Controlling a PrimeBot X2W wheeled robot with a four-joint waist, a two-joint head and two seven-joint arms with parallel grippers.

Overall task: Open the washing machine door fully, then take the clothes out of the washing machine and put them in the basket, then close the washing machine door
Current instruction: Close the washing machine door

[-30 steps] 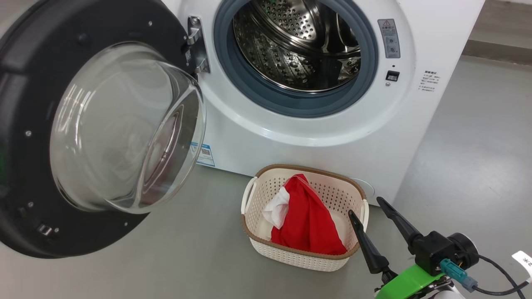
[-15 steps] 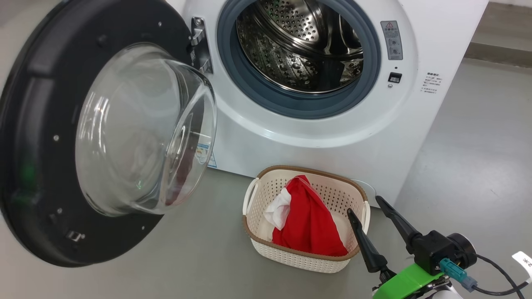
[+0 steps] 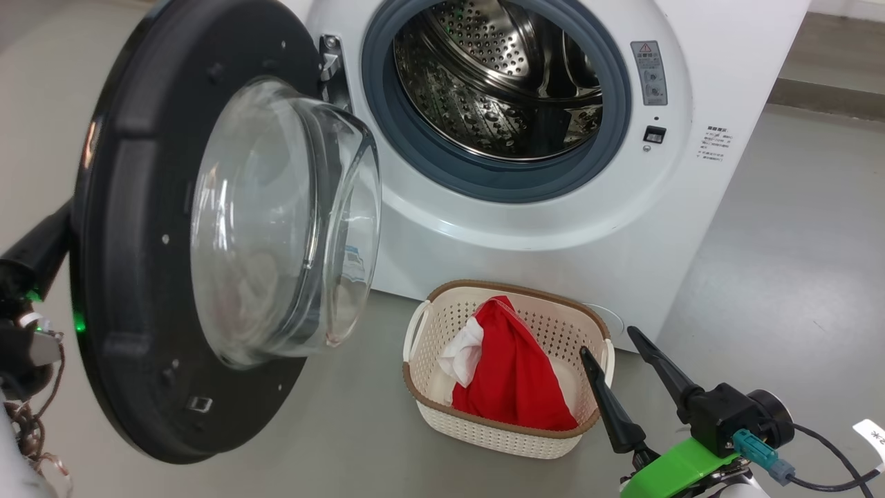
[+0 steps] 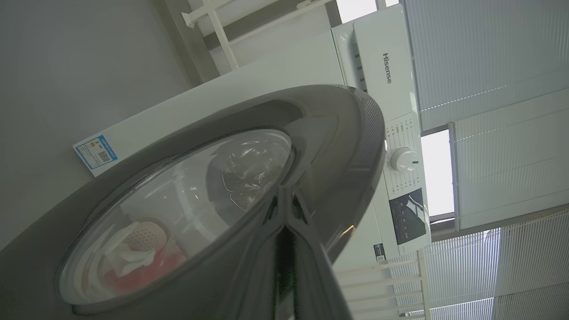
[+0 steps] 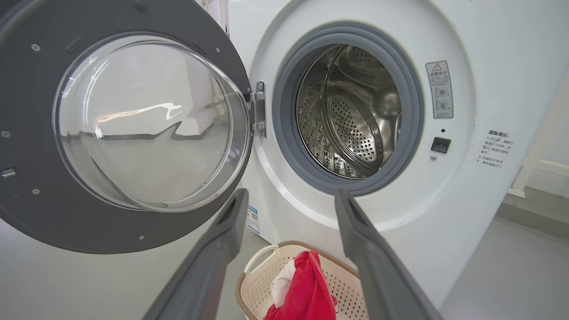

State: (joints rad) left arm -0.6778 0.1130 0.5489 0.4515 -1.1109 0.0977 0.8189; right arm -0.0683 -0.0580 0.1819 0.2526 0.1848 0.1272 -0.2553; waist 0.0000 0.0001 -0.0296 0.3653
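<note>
In the head view the right pincer (image 3: 607,342) stands released, its fingers spread wide and empty. The basket (image 3: 546,319) sits on the floor (image 3: 332,429) just past its tips, and one fingertip overlaps the basket's near corner. A red cloth (image 3: 511,373) and a white cloth (image 3: 463,353) lie inside. The washing machine (image 3: 691,207) rises beyond. The left pincer (image 3: 43,242) reaches behind the washing machine door (image 3: 131,207), its tips hidden by the black rim.

In the left wrist view the left pincer (image 4: 284,209) is clenched on nothing, its tips touching the door's (image 4: 346,133) glossy outer rim. The glass bowl lies just left of them.

In the right wrist view the right pincer (image 5: 291,193) gapes empty. The basket (image 5: 258,262) lies low between its fingers, the drum (image 5: 355,120) opens straight ahead of its tips, and the door (image 5: 26,209) hangs open off to the left.
</note>
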